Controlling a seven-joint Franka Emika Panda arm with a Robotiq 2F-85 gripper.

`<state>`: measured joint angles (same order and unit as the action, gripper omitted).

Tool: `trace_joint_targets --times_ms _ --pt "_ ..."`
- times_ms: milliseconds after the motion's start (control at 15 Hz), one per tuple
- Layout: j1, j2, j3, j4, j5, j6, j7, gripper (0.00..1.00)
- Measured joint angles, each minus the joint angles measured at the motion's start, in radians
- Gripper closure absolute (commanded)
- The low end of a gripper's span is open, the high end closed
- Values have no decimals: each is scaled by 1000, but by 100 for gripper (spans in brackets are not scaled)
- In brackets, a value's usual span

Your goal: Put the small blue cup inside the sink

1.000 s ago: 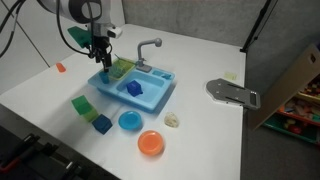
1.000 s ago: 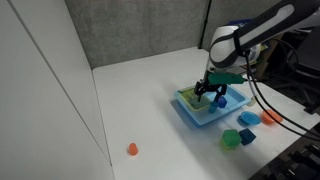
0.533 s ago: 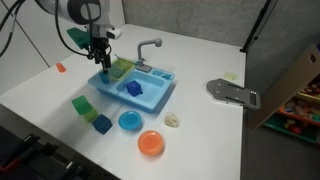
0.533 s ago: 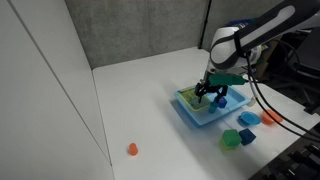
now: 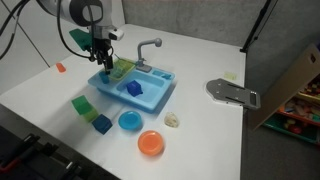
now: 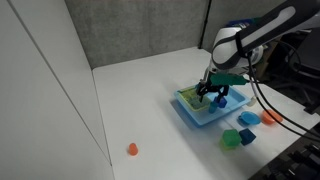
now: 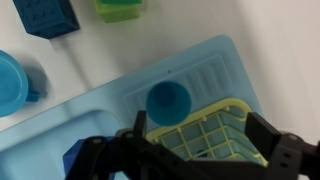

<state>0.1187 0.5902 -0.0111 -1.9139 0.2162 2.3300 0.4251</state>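
The sink (image 5: 152,103) looks like smooth, faintly glossy light blue plastic. Its rack (image 7: 215,135) is a yellow-green plastic grid, and its faucet (image 5: 150,46) is dull grey. The desk (image 5: 200,135) has a smooth, matt white surface.

White desk (image 5: 200,50), grey wall (image 6: 140,30).
A white panel (image 6: 40,90) borders one side of the desk; a shelf rack (image 5: 296,85) stands beside another.

Small blue cup (image 7: 78,158) partly behind fingers (image 7: 112,160)
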Motion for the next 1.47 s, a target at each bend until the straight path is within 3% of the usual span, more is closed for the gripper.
trace_joint_targets --times_ms 667,1067,1133,1467 --pt "54 2 -10 -105 -3 235 58 0" --pt "88 1 -24 -157 -3 294 106 0" --pt "88 1 -26 -162 -3 299 109 20" --pt "87 1 -34 -183 -2 317 111 60"
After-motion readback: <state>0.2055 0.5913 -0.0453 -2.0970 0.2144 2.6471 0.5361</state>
